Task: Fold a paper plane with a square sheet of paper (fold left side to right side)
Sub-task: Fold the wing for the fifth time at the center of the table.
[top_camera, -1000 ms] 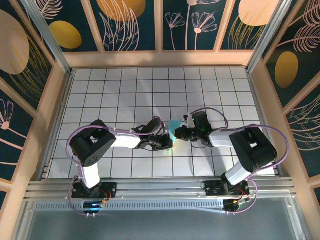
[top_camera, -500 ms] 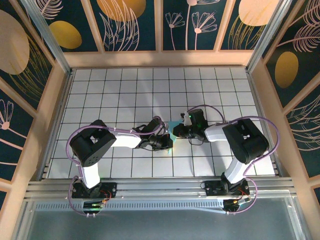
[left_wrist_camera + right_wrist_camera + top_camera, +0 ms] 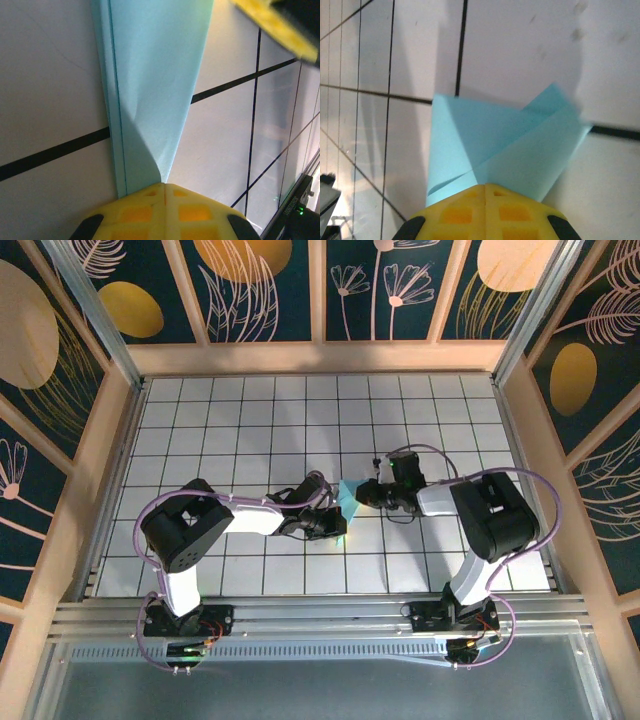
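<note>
Paper (image 3: 348,498), light teal-blue and folded long and thin, lies on the white tiled worktop (image 3: 250,420) between both sets of jaws. Left jaws are together, touching its thin tip. Right jaws are shut and sliding over its wide end.

Paper plane (image 3: 350,496) on white-tiled tbl (image 3: 250,420)
</note>
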Controlling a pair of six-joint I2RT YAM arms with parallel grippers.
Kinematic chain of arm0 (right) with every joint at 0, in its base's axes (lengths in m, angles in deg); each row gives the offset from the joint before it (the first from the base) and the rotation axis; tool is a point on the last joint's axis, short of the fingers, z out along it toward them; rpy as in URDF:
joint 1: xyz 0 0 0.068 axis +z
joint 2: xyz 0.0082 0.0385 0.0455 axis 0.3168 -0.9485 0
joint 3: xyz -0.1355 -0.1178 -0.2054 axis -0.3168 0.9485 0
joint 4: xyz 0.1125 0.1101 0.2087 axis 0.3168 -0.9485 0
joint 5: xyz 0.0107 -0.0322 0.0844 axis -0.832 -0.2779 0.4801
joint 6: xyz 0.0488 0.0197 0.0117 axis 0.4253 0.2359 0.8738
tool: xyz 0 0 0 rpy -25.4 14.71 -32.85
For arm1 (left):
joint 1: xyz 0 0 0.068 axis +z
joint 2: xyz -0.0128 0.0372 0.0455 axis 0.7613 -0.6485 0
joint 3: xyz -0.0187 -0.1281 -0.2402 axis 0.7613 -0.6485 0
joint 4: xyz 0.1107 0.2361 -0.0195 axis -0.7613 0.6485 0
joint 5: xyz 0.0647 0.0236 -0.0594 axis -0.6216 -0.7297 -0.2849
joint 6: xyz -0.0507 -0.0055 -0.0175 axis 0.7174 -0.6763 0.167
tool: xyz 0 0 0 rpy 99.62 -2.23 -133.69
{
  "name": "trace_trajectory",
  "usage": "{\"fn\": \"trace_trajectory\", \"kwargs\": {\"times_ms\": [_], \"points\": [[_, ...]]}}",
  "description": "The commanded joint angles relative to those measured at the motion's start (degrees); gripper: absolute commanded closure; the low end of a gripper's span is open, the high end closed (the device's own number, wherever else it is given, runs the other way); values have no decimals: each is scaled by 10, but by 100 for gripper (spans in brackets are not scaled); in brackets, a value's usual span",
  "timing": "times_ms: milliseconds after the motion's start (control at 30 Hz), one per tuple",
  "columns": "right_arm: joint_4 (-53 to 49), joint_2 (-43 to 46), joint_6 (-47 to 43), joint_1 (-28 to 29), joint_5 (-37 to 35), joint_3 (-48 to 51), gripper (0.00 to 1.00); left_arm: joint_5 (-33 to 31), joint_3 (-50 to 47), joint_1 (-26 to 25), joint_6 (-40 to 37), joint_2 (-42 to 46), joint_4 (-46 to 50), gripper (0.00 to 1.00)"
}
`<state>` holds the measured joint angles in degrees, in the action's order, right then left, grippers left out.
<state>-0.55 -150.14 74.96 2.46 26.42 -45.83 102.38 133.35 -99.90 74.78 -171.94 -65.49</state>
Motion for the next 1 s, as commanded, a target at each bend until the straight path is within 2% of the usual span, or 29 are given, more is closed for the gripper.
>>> {"fn": "trace_trajectory", "kwargs": {"times_ms": [0,333,567,733,967], "points": [[-30,-20,-35,-30,-24,-24,100,-30,-7,-4,-5,-30,80,100],[-104,-70,-71,-76,-35,-106,100,-31,-8,-3,-6,-29,78,100],[-151,3,-70,-84,-38,-124,100,-32,-9,-5,-5,-26,77,100],[-164,79,-25,-62,-3,-78,100,-33,-10,-5,-5,-25,75,100],[-109,108,78,17,36,-1,100,-36,-11,-5,-6,-22,77,100]]}}
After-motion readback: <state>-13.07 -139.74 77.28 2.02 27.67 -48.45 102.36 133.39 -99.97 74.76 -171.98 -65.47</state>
